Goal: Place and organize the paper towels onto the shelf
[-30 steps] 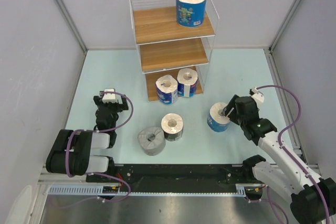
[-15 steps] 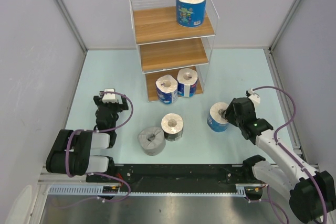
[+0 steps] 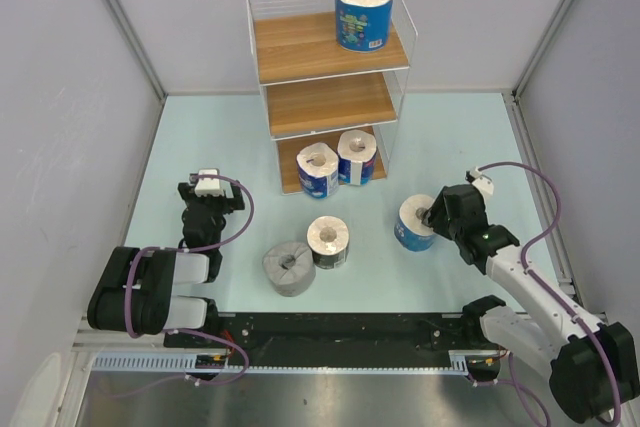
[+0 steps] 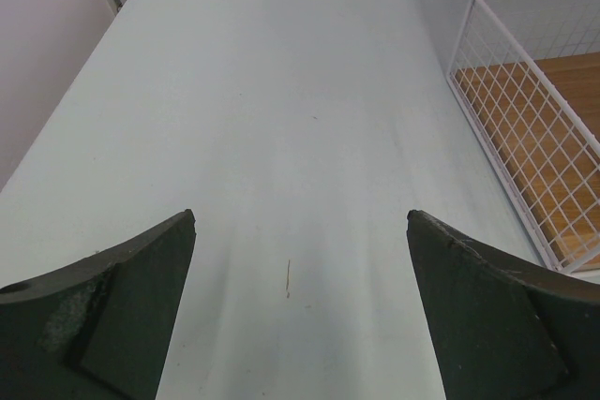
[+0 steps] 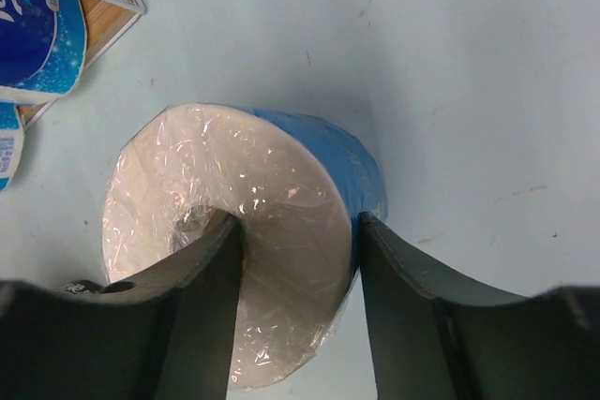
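right gripper (image 5: 295,222): pinched the wall of the blue roll (image 5: 253,222), 1 finger in the core, 1 on the wrapper
left gripper (image 4: 300,222): jaws wide, held nothing
blue roll place: on end on the table (image 3: 200,137), front-right of the shelf (image 3: 325,102)
handling: judged light, soft, crushable; film slick; squeeze gently
others: top-tier roll (image 3: 362,11), bottom-tier pair (image 3: 337,167), dark roll (image 3: 328,240), grey roll (image 3: 288,267)

Nothing legible is showing anywhere. The blue wrappers on the top-board roll (image 3: 362,15) and the bottom-board rolls (image 3: 345,169) are carrying coloured print, too small to read. The wrapped roll near the worktop's right edge (image 5: 272,222) is showing no lettering.
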